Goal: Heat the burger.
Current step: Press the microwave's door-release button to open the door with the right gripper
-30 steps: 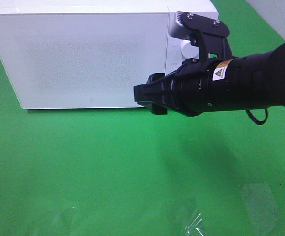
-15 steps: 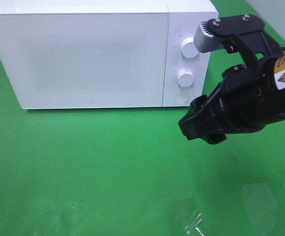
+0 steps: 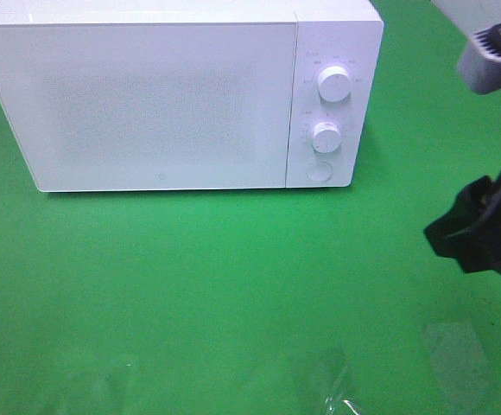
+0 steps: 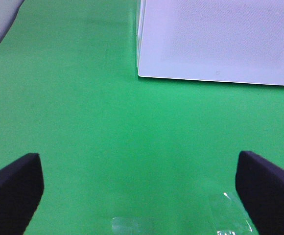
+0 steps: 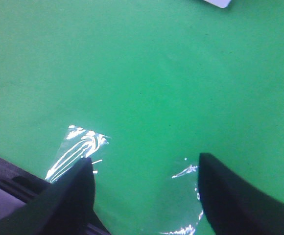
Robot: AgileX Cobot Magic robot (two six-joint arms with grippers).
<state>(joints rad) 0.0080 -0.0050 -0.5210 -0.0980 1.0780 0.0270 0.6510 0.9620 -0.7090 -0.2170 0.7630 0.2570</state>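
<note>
Two grippers, and neither has anything in it. Your left gripper (image 4: 141,188) holds its fingers (image 4: 14,183) spread as wide as they go, with only green mat (image 4: 107,122) and scraps of clear film between them. The white microwave (image 4: 215,39) sits well ahead of those fingertips, its door (image 3: 155,95) shut. Your right gripper (image 5: 144,171) has its fingers parted too, though less widely. Between them there is only mat, and a few scraps of clear film (image 5: 78,147) lie just off the tips.

The burger shows in none of the views. It is not between either pair of fingers, not near them, and not on the mat in front of the microwave. You cannot tell whether it lies behind the shut door, because the panel hides what is inside.

When you do reach it, expect it to be light, soft and loosely stacked. A hard squeeze will likely dent the bun and push the layers sideways, and a glossy bun top may slip. Bring your fingers in on opposite sides, low at the bottom bun and patty. Close only until they touch, and keep it level as you lift.
</note>
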